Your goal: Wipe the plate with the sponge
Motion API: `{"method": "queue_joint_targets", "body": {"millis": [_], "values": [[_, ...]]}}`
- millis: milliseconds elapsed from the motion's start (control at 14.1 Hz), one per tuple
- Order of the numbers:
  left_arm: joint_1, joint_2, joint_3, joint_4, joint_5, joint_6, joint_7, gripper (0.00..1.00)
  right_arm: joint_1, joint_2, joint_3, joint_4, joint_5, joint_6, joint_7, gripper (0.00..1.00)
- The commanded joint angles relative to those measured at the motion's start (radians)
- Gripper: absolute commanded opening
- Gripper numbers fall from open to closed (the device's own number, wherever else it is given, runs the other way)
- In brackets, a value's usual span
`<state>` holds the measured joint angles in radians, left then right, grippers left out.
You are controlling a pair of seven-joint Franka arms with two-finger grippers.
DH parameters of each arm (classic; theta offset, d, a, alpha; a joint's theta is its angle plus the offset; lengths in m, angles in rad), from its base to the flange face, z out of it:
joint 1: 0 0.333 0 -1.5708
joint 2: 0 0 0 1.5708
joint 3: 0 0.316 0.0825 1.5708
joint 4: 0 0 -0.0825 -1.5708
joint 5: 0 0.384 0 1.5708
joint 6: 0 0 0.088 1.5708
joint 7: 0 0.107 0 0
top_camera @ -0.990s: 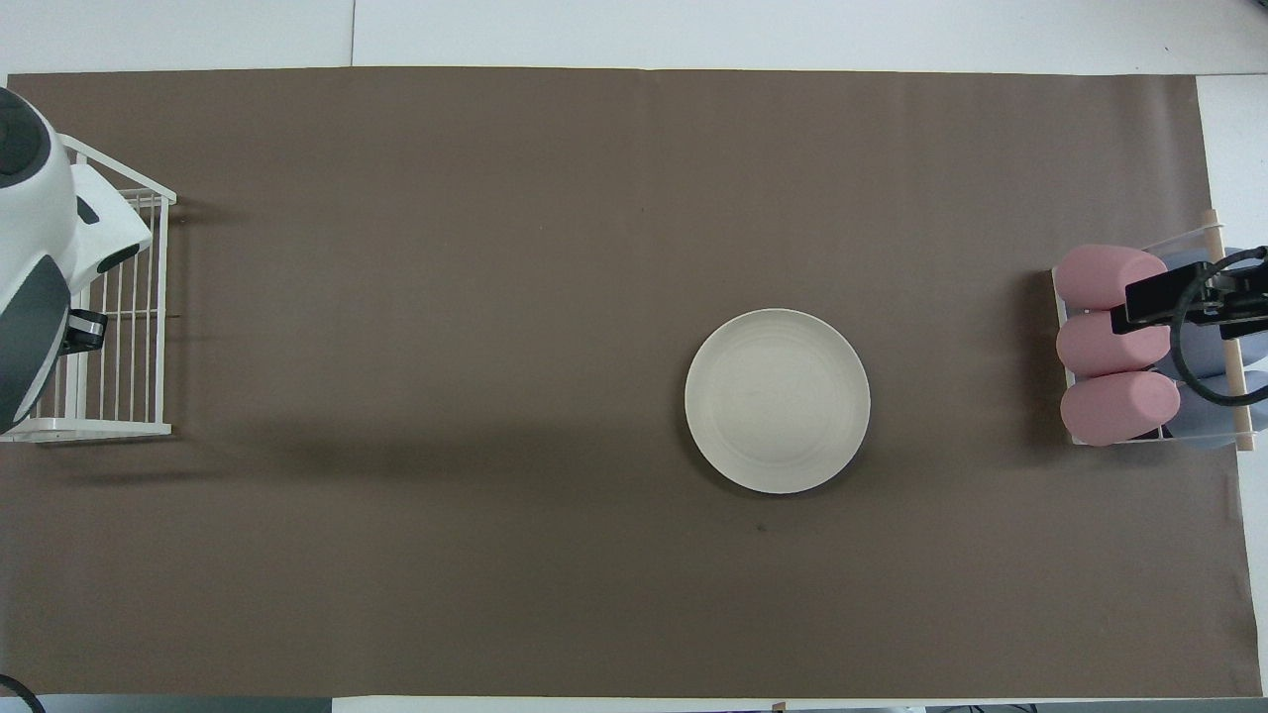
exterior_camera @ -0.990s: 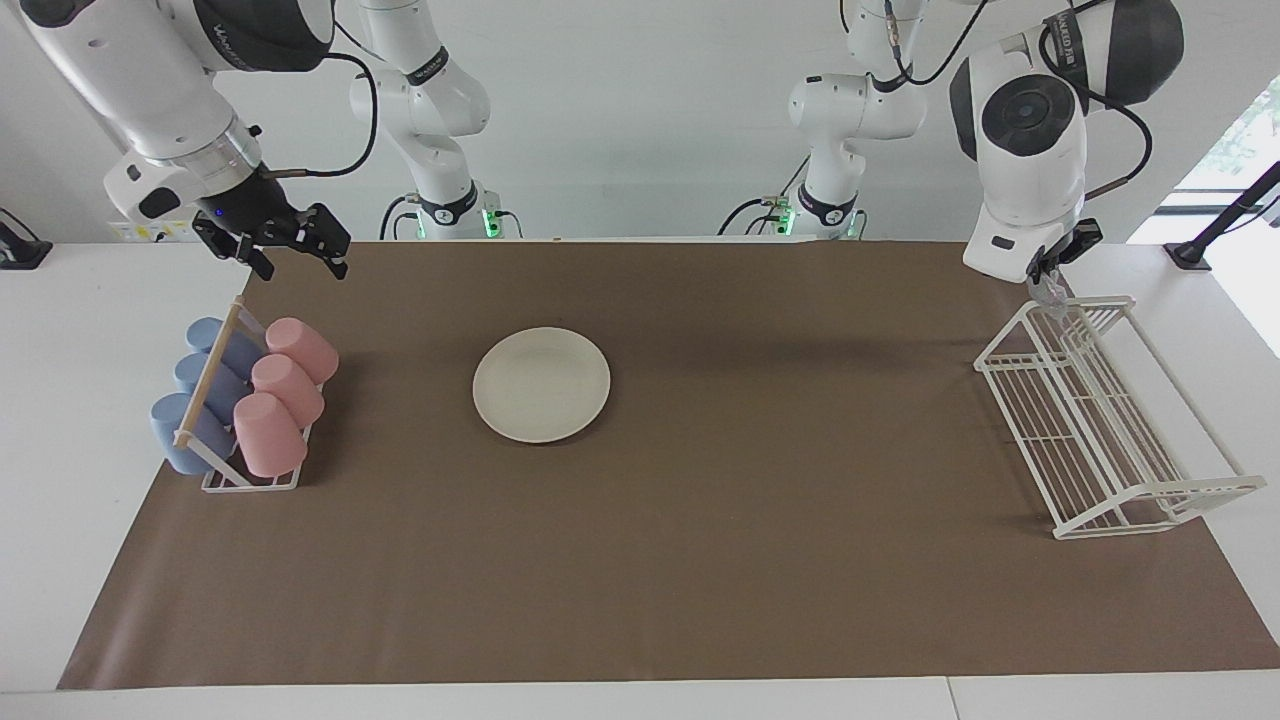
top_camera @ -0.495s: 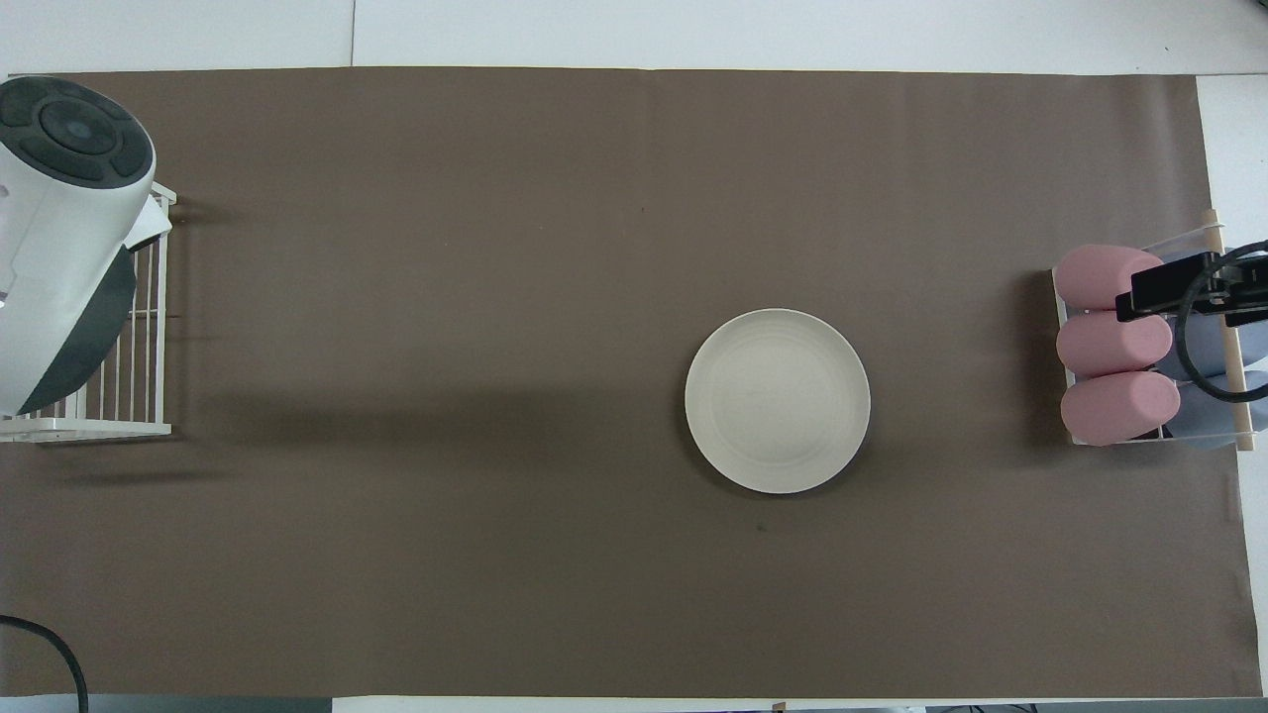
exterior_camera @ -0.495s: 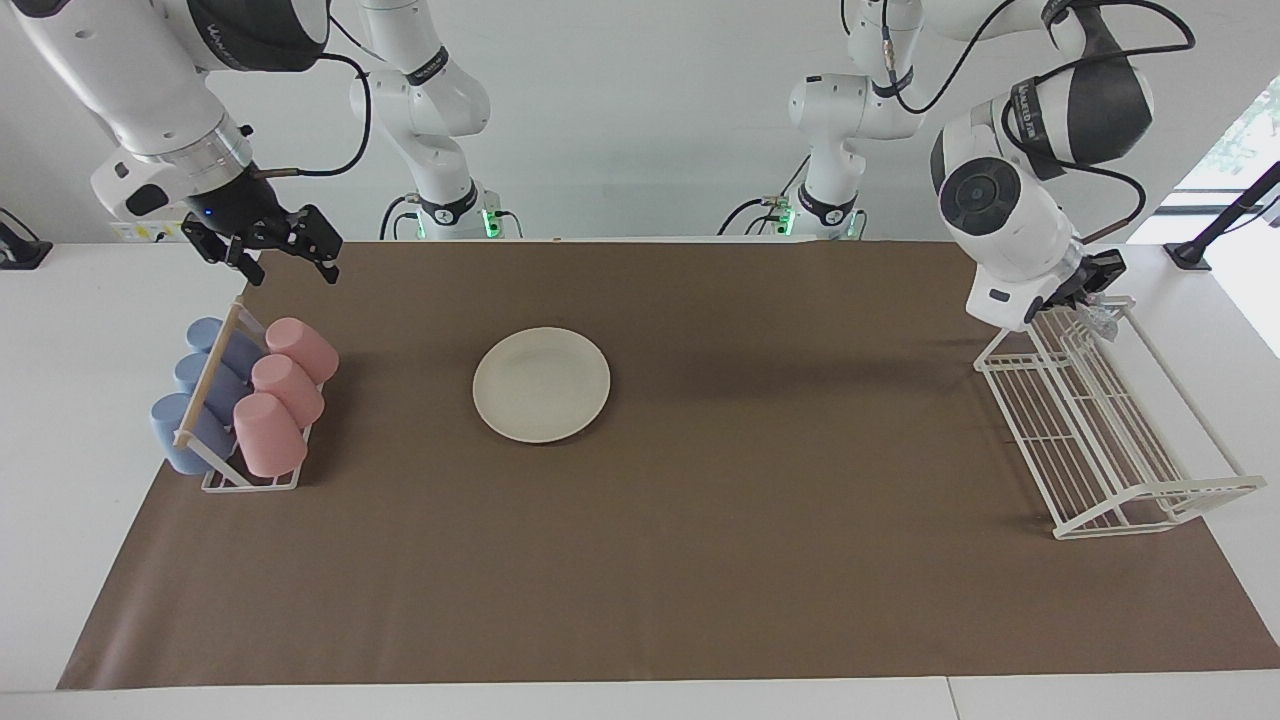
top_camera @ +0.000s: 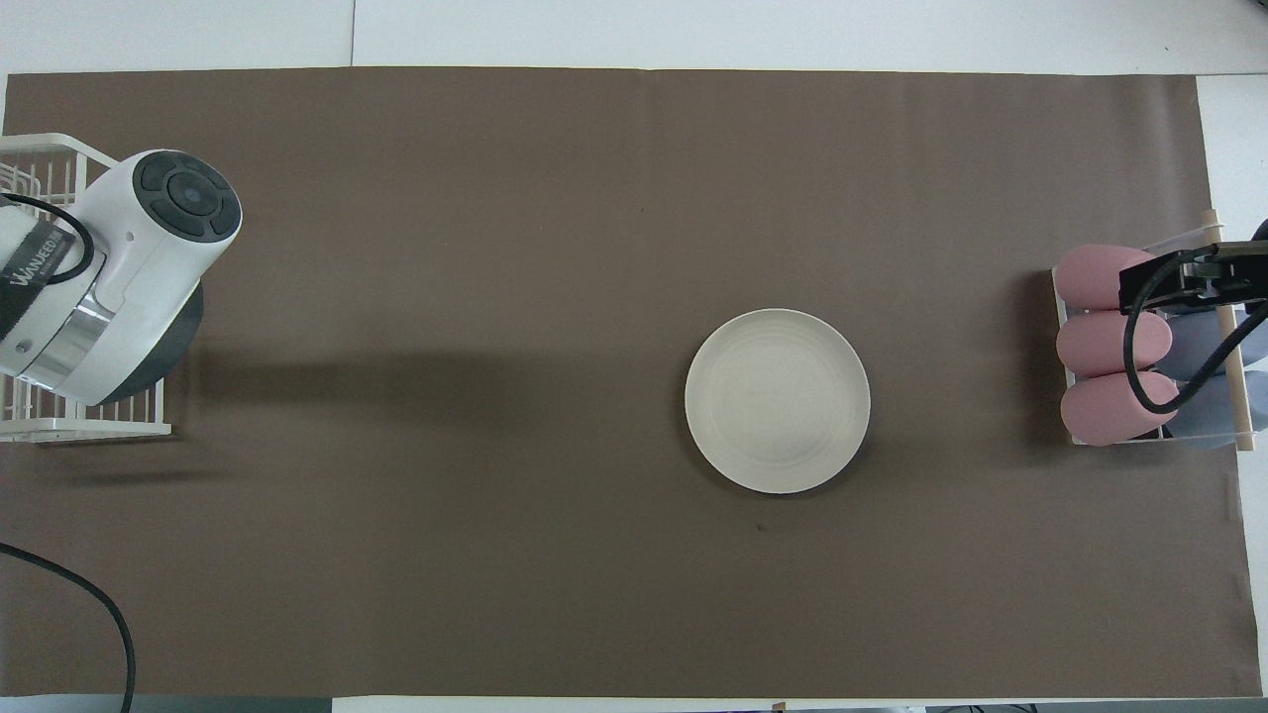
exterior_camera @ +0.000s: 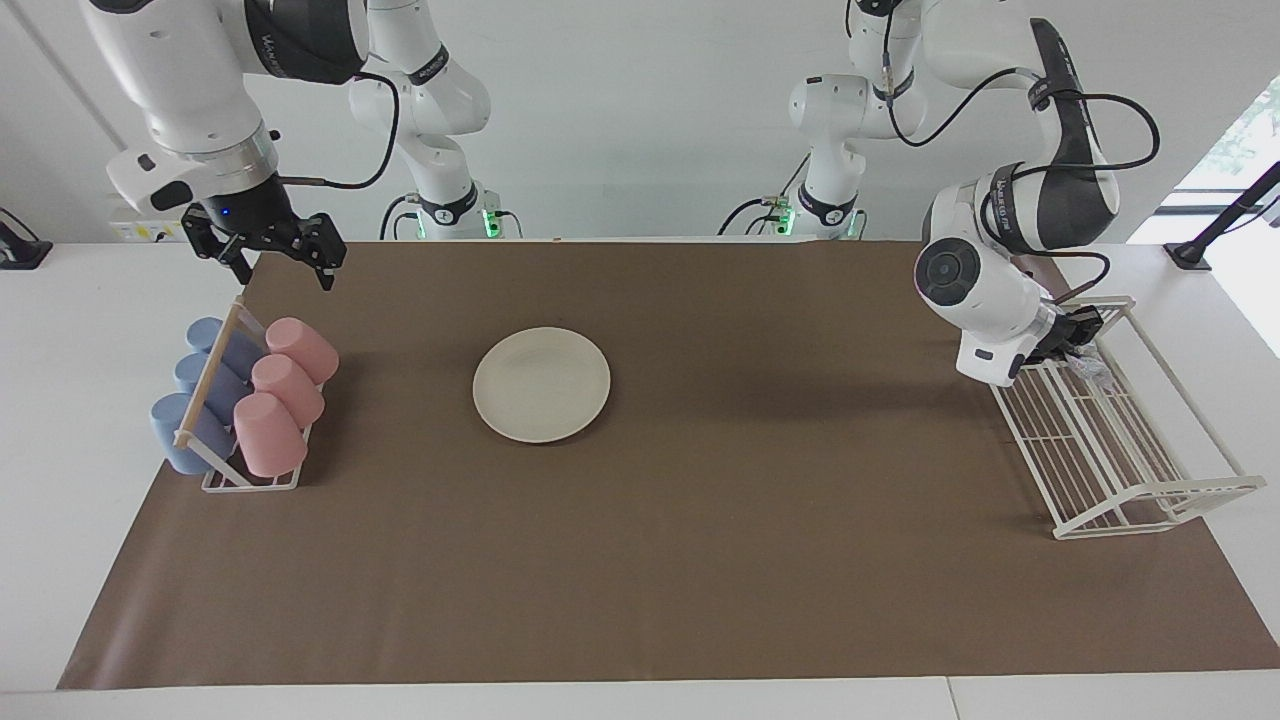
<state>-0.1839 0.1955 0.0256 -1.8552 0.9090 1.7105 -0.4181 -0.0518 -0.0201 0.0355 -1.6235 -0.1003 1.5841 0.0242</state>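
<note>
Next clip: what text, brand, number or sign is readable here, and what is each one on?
"WANJEED", uncertain and with its end cut off: white letters on the dark band of the left arm, overhead view.
White lettering, too blurred to read: dark band on the right arm, facing view.
No text on the plate, cups or wire rack.

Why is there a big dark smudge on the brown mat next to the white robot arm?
Overhead view: that smudge is the left arm's shadow on the mat, soft-edged, stretching toward the plate. Facing view: the same shadow lies beside the wire rack.
</note>
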Motion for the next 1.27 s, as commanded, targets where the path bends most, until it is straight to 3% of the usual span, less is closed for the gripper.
{"method": "queue_joint_targets", "body": {"millis": [0,495,1202], "values": [[0.006,0.004,-0.003,-0.045,0.062,0.038,-0.077,0.00,-0.010,-0.006,-0.002,-0.006,0.054,-0.013,0.007,1.00],[-0.009,0.085,-0.003,-0.035,0.195,-0.029,-0.191,0.00,-0.022,-0.008,-0.005,-0.006,0.099,-0.012,0.014,1.00],[-0.028,0.090,-0.007,-0.006,0.174,-0.031,-0.194,0.00,-0.022,-0.009,-0.003,-0.006,0.094,-0.041,0.034,1.00]]}}
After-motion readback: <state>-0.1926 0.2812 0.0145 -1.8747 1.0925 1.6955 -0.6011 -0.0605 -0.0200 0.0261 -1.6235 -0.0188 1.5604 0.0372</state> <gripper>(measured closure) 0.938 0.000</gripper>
